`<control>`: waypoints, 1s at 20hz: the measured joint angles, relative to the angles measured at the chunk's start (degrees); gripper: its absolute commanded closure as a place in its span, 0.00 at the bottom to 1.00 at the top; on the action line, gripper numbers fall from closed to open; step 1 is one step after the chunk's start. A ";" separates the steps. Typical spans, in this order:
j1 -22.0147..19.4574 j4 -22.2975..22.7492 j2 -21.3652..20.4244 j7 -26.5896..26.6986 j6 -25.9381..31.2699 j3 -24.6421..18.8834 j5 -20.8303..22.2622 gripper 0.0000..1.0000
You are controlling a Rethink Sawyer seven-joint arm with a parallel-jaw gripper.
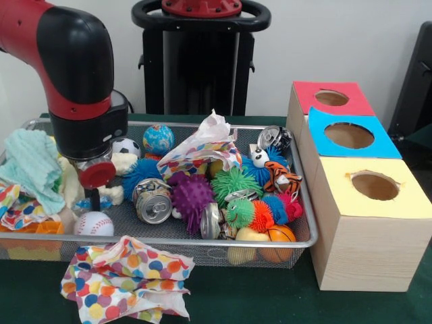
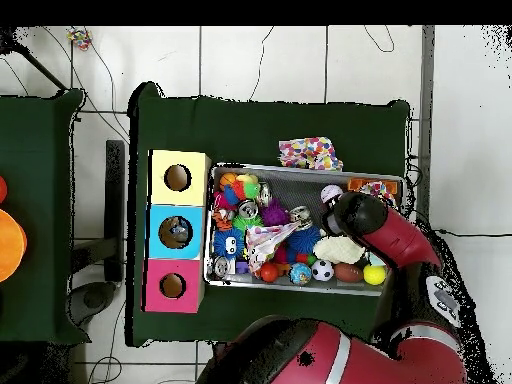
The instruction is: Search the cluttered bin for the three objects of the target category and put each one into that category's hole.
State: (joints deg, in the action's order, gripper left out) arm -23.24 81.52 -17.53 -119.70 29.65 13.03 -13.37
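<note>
At nine o'clock in the wire bin point(image 1: 307, 223), the gripper point(image 1: 95, 196), its state impossible to tell, is being lowered beside a baseball point(image 1: 94, 223), with nearby cloth point(image 1: 30, 169) risking snagging.

Glossy red arm point(image 1: 30, 30) with bulbous black joint shells point(image 1: 74, 47) and thin red bands at the seams. Black cylindrical wrist point(image 1: 88, 131) ringed in red; just above the jaws, a clear collar and round red disc point(image 1: 96, 173).

The red and black arm point(image 1: 74, 74) reaches steeply down, its gripper point(image 1: 95, 200) low
</note>
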 measured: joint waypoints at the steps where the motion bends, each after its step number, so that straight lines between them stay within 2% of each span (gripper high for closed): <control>1: -0.01 0.14 -0.12 0.00 0.00 -0.02 0.00 1.00; 9: 0.54 1.87 -2.37 0.00 -0.04 -0.02 0.33 1.00; 20: 2.44 2.24 -9.92 0.00 2.33 -0.01 4.38 1.00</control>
State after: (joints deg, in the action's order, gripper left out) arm -20.79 83.76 -27.45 -119.70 31.98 13.02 -8.99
